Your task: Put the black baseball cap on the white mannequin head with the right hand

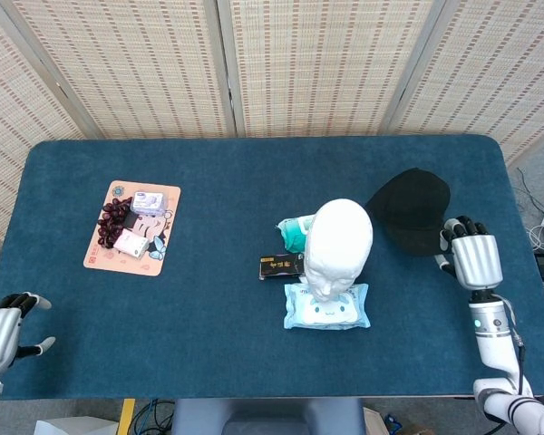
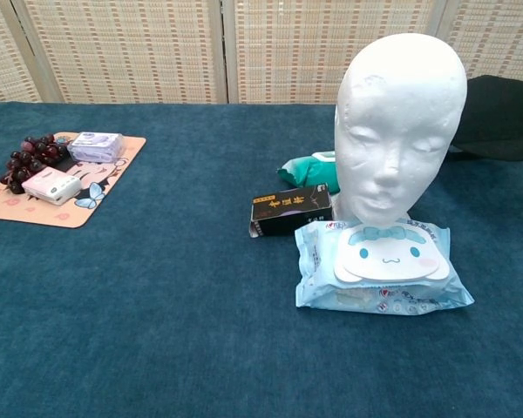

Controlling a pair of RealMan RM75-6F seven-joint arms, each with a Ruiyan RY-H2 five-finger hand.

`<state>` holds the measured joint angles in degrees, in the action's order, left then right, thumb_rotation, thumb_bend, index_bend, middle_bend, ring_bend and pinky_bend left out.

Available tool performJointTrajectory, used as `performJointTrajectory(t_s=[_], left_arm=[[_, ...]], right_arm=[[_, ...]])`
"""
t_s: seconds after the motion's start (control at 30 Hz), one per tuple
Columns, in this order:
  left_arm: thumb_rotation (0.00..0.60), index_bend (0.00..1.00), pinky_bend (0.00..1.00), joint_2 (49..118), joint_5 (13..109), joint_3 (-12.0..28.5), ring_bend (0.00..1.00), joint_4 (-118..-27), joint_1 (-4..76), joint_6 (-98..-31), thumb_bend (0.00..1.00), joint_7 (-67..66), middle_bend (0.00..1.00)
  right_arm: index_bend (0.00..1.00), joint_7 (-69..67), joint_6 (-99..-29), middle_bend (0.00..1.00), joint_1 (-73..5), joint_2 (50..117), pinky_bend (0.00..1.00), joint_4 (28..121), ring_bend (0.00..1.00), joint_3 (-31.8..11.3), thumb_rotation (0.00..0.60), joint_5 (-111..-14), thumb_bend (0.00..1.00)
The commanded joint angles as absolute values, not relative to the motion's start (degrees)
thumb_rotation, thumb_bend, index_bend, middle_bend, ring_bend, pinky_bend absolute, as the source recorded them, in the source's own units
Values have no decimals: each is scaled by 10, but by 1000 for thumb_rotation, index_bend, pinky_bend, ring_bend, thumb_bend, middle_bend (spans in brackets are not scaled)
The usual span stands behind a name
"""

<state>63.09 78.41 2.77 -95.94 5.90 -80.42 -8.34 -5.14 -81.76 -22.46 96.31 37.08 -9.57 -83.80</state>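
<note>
We have the black baseball cap (image 1: 408, 209) clamped at its edge in our right hand's (image 1: 474, 260) fingers, lifted off the table beside the white mannequin head (image 1: 339, 246), which is bare, so carrying over and seating the cap remain.

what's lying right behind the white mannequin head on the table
Behind the white mannequin head a green packet pokes out beside it; the head covers the rest. The black cap is off to one side, not behind.
</note>
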Motion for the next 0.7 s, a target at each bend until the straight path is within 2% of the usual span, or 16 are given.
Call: performJointTrajectory(t_s=[0.03,0.17,0.7], left_arm=[[600,412,406,631,784,27,274,-960,59,-804,76,-84,363],[600,412,406,631,785,27,274,-960,59,-804,76,-83,363],[600,412,406,629,783,25,274,-962,60,-799,76,-83,363]], right_arm=[[633,-46,-821,381,-226,960,383,379,256,-97,600,-838,408],[633,-42,-825,376,-227,956,371,387,245,-100,600,-836,452],[633,-26,-833,376,-231,935,365,414,241,-109,600,-831,471]])
